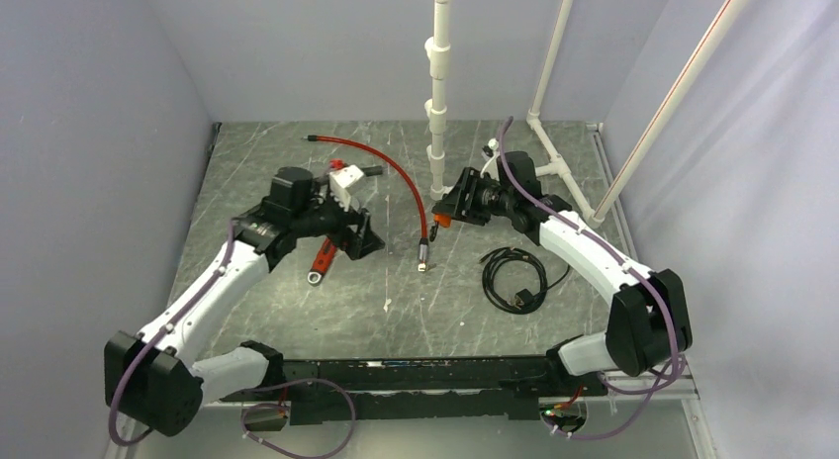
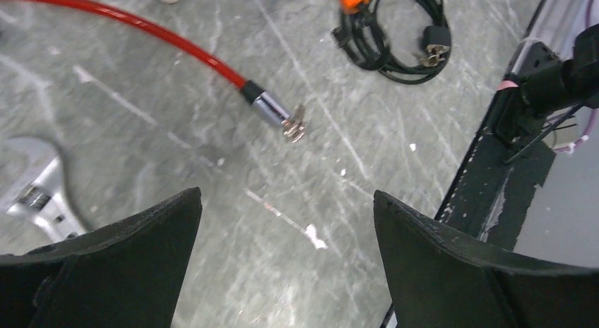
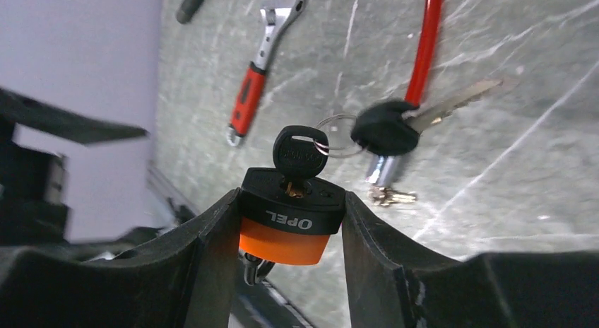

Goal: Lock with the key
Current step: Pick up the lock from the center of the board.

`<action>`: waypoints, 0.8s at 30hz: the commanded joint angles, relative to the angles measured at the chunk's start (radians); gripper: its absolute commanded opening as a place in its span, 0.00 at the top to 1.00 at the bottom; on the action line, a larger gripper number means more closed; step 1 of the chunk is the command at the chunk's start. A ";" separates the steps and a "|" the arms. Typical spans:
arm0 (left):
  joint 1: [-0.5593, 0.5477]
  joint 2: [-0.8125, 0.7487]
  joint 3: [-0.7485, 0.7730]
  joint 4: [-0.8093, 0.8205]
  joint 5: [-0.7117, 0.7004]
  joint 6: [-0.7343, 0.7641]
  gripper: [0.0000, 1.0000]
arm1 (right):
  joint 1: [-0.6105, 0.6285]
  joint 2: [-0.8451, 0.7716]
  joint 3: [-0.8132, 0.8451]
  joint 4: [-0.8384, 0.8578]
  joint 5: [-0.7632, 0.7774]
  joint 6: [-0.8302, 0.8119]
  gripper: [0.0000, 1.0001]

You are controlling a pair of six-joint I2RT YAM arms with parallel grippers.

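My right end effector (image 3: 289, 201) pinches the orange padlock (image 3: 286, 244), held above the desk (image 1: 396, 311). The key (image 3: 300, 153) sits in its top, spare key (image 3: 387, 126) dangling off the ring. My left end effector (image 2: 285, 197) gapes wide over bare desk: wrench (image 2: 35, 190) to one side, red cable (image 2: 141, 34) tip just ahead, black rail (image 2: 487, 186) at the desk edge close by.

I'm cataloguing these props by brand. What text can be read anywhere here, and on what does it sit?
"OPEL": on the black top of the orange padlock, upside down in the right wrist view.
Embossed marking on the head of the key in the padlock: too blurred to read.
Nothing else legible.
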 commanded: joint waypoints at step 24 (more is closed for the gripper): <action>-0.472 0.373 0.275 0.137 -0.539 -0.151 0.43 | -0.001 0.053 0.067 -0.034 0.079 0.444 1.00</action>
